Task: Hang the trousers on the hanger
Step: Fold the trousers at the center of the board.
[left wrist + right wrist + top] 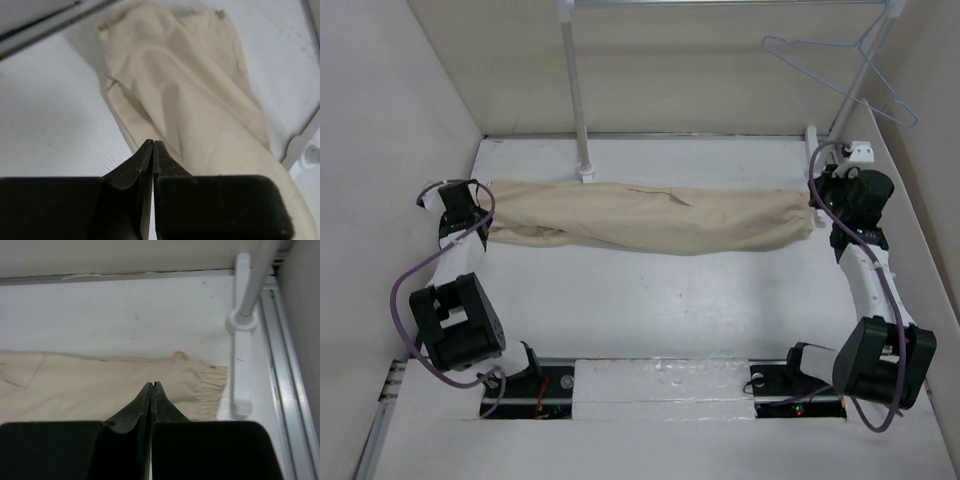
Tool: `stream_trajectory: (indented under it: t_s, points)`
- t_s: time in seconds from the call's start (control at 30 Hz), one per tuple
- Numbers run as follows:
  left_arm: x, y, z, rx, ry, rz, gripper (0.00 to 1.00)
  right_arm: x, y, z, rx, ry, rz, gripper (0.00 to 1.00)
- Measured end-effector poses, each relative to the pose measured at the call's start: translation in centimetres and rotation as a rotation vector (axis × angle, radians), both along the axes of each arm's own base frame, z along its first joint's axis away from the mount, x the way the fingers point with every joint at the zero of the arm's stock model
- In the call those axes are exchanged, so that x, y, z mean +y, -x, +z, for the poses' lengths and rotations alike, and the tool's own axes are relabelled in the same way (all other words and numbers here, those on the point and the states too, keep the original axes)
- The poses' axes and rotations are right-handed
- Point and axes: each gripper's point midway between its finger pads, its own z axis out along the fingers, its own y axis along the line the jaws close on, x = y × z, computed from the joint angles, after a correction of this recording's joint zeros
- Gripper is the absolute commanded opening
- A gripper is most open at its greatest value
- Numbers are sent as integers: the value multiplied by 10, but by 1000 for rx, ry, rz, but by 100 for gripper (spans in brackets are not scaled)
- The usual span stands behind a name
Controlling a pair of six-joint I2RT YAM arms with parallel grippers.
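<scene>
Beige cloth, wrinkled and long, the trousers lie flat across the white bench, stretched lengthwise between the two arms. At the trousers' left end sits the left hand, and at their right end the right hand, each raised above the bench. From the left wrist, the left hand has its two fingers pressed tip to tip with no gap, the tips lying over the edge of the trousers, which run up and away from them. Whether any cloth is caught between them cannot be told. From the right wrist, the right hand is likewise closed flat, its tips over the trousers a little way in from the gathered, ruffled end, where a small loop stands up. Here too it cannot be told whether cloth is pinched. Just beyond that ruffled end stands a white rack foot with its pole rising from it. Behind the trousers' middle, a second white pole stands upright on the bench. The hanger, thin pale blue wire, hangs well above and behind the trousers' right end, tilted by the slanting right pole, clear of both hands.
</scene>
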Motion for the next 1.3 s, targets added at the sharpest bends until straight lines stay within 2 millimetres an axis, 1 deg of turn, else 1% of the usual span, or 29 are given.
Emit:
stream_trajectory:
  t_s: [0.1,0.13,0.17,0.2,0.23,0.27,0.3,0.37,0.4,0.47,0.53,0.6,0.73,0.8,0.83,0.87,0.93,1.0,1.07,1.2,1.27,1.3]
  points:
    - [-11,-5,-28,71,41,-25,1,33,-5,-3,6,16,87,0]
    - [-13,-3,-38,98,56,-31,5,41,-6,-4,9,21,110,2]
    - [-13,-1,-45,120,69,-29,11,49,-6,-6,14,28,132,3]
    - [-11,1,-51,134,81,-25,16,55,-6,-9,23,36,150,6]
    - [-6,3,-56,142,92,-14,17,60,-6,-12,35,46,161,10]
    - [-2,6,-61,152,101,-3,21,63,-6,-15,44,56,171,13]
    - [2,7,-65,160,109,4,21,66,-5,-17,53,63,180,18]
    - [7,10,-76,182,126,21,21,70,-4,-19,59,75,192,22]
    - [8,11,-82,194,136,25,26,70,-3,-19,59,79,193,25]
    - [10,13,-93,218,157,30,27,68,-1,-22,64,88,183,29]
    - [14,11,-103,237,180,34,27,64,5,-28,75,89,170,30]
    - [26,3,-101,220,183,46,28,58,13,-38,89,84,153,31]
    - [50,-9,-101,184,182,70,32,30,29,-67,135,34,89,31]
    - [53,-15,-99,156,184,60,32,19,35,-86,162,-10,73,31]
    - [57,-13,-100,157,186,68,32,15,37,-97,183,-34,66,31]
    - [58,-15,-100,149,188,63,32,15,39,-107,201,-53,69,31]
    - [58,-20,-100,131,191,50,32,19,43,-125,233,-96,81,31]
    - [58,-25,-99,115,192,39,32,23,48,-137,256,-123,88,31]
    - [58,-29,-99,106,195,30,31,25,50,-140,257,-140,87,32]
    - [57,-37,-100,92,199,10,28,15,49,-136,216,-171,61,32]
    - [55,-43,-99,83,197,-4,21,9,51,-138,207,-187,36,32]
    - [54,-44,-100,82,195,-9,11,6,54,-139,208,-194,23,32]
